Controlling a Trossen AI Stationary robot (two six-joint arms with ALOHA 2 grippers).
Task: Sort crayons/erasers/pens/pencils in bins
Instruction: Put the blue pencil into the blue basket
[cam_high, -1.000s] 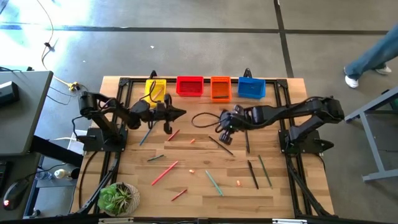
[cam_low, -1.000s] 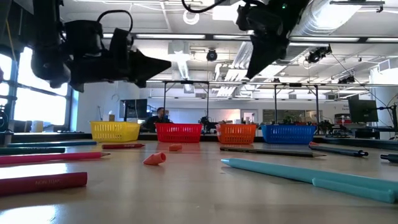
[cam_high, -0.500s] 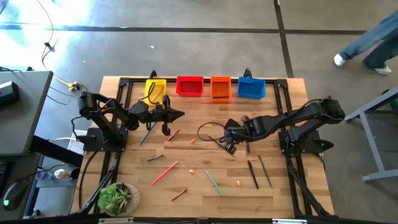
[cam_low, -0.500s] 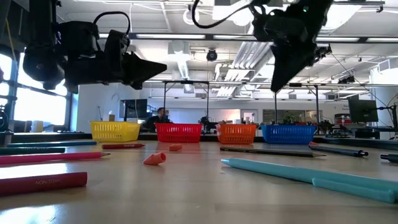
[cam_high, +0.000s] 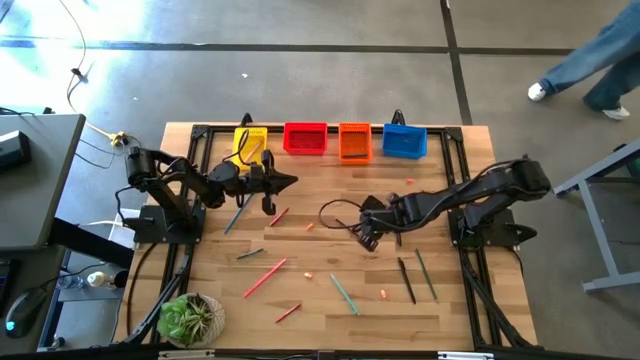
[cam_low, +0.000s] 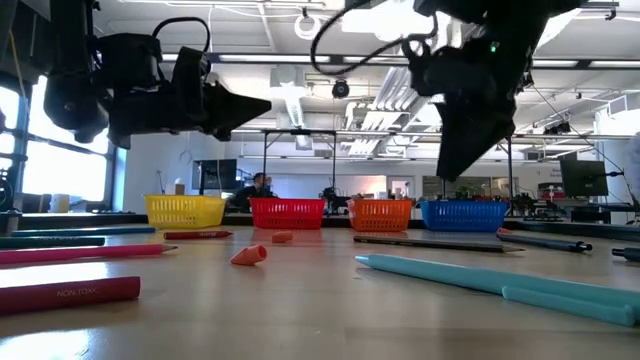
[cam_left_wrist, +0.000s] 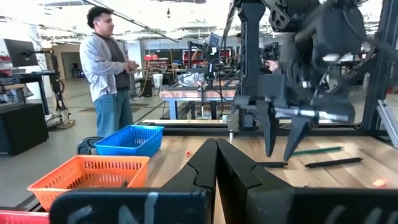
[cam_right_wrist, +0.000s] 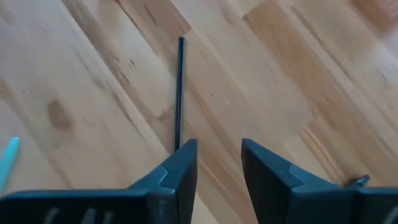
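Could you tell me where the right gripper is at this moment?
In the high view, the right gripper hangs open over mid-table, right of centre, above a thin dark pencil.

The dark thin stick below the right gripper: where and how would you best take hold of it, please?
Probably near its middle, from straight above: the dark thin stick lies flat on the table, clear on both sides, so the open right gripper can straddle it crosswise once centred.
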